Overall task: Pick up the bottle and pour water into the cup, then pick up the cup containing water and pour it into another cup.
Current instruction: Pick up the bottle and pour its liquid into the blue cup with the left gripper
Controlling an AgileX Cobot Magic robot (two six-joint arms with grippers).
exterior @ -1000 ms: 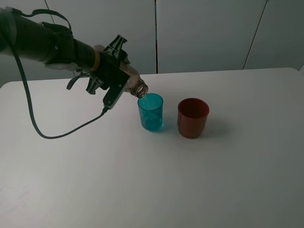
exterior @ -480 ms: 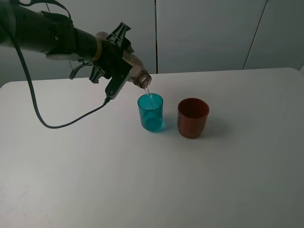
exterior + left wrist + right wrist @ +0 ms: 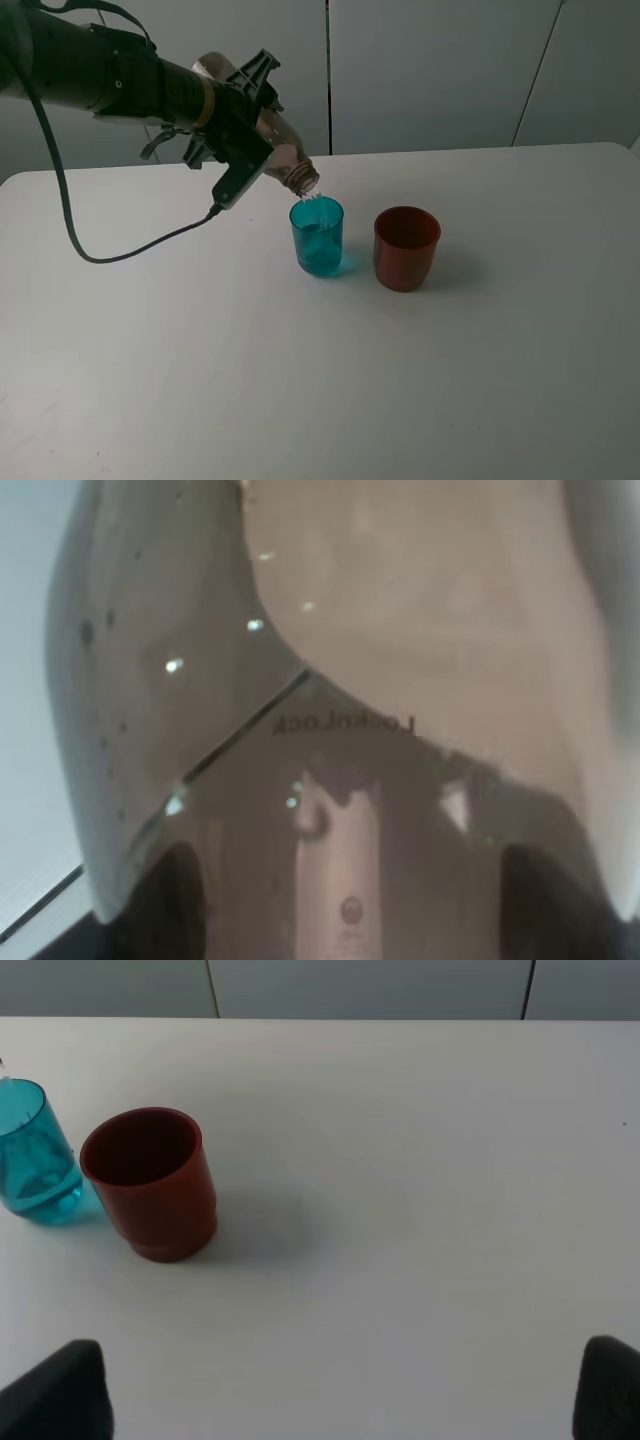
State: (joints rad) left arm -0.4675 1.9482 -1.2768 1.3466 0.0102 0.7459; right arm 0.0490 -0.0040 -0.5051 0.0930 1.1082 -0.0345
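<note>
Smoky grey-brown bottle (image 3: 288,162), teal cup (image 3: 317,238), red-brown cup (image 3: 406,250), white table (image 3: 400,390).

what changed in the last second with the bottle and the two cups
The left end effector, shut on the bottle, lifted slightly and tipped it steeper, base higher, mouth down over the teal cup. A thin stream of water now falls into that cup. The teal cup and the red-brown cup stayed where they were, and the grip held.

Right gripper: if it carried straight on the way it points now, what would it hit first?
Most likely the bare white table top, ahead of the open right gripper. The opaque red-brown plastic cup stands off to one side of that line, so it looks missed, though depth is hard to judge.
</note>
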